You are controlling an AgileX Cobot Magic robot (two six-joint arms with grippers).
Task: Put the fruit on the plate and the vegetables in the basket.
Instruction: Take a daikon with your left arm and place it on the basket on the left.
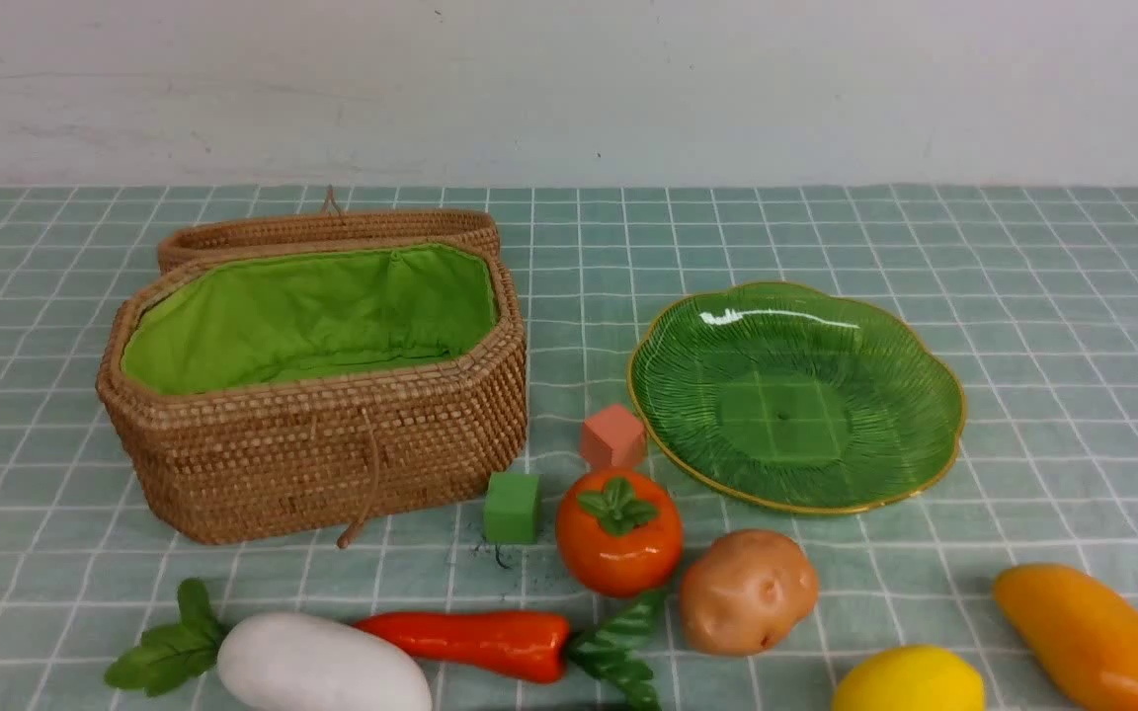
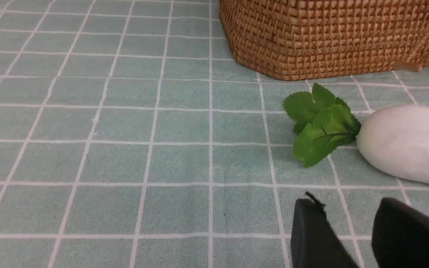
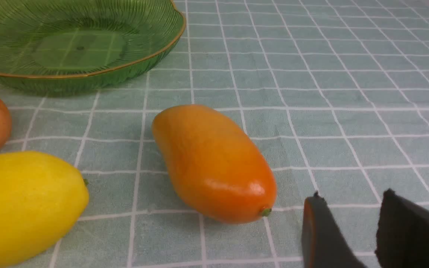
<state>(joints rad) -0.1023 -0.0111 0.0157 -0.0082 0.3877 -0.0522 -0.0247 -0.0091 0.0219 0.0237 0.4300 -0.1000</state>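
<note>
Front view: at the left, the basket (image 1: 312, 454) is seen open, its floor partly hidden behind the near wall, and its lid (image 1: 327, 229) is mostly covered behind it. Along the lower edge the radish (image 1: 322, 667) is cut off at its underside, and the carrot (image 1: 475, 642), just beside it, has its leaves clipped by the frame. A green cube (image 1: 512, 507) and a salmon cube (image 1: 613, 436) are set between basket and plate, with the persimmon (image 1: 618, 543) just in front of them and the potato (image 1: 747, 591) beside it. The plate (image 1: 826, 346) is shown whole, right of centre on the desk (image 1: 1023, 296). Further right the lemon (image 1: 910, 681) is cut off below and the mango (image 1: 1088, 637) is clipped at the corner.

Of the left pincer (image 2: 345, 201) only two dark fingertips are seen in the left wrist view; they are spread, with only cloth between them. The radish lies just beyond them, apart, its far end cut off. In the right wrist view the right pincer (image 3: 351, 194) is likewise spread and nothing is pinched. The mango lies just beside it, untouched, stem end nearest; the lemon, potato and plate, farther off, are clipped by the frame.
</note>
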